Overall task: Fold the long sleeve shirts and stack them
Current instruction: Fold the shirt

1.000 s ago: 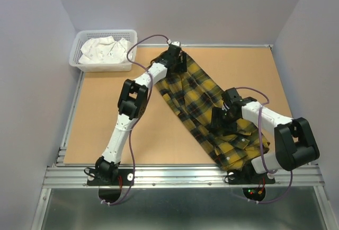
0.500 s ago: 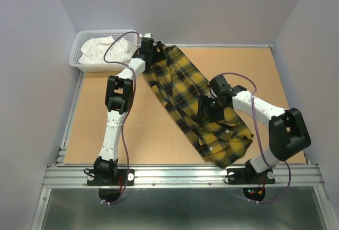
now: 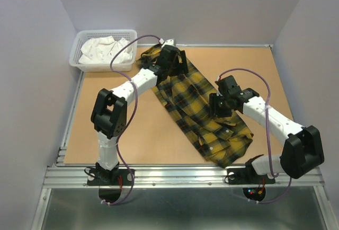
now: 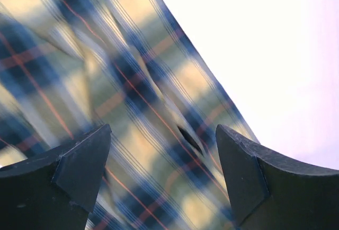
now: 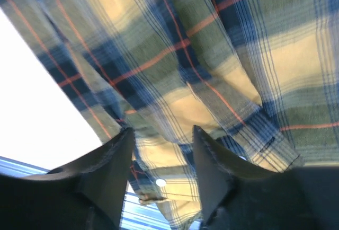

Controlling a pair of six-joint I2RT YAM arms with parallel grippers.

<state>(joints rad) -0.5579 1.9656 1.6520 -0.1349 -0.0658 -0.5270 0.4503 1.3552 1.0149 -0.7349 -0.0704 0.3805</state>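
Note:
One of the long sleeve shirts (image 3: 185, 89), yellow flannel with dark plaid, lies in a diagonal strip from the far left to the near right of the table. My left gripper (image 3: 175, 61) hovers over its far end. In the left wrist view the jaws (image 4: 163, 129) stand wide apart above blurred plaid cloth (image 4: 132, 81), holding nothing. My right gripper (image 3: 214, 105) is low over the shirt's middle. Its fingers (image 5: 162, 129) stand partly apart, and plaid fabric (image 5: 212, 55) with a white button shows between them.
A white basket (image 3: 103, 33) holding white cloth (image 3: 100, 50) sits at the far left corner. Grey walls close in the left, back and right. An aluminium rail (image 3: 180, 174) runs along the near edge, where both arm bases stand.
My left gripper swung left toward the basket, then back right over the shirt's far end. The right gripper rose over the shirt's middle and its jaws narrowed. The shirt shifted slightly left.

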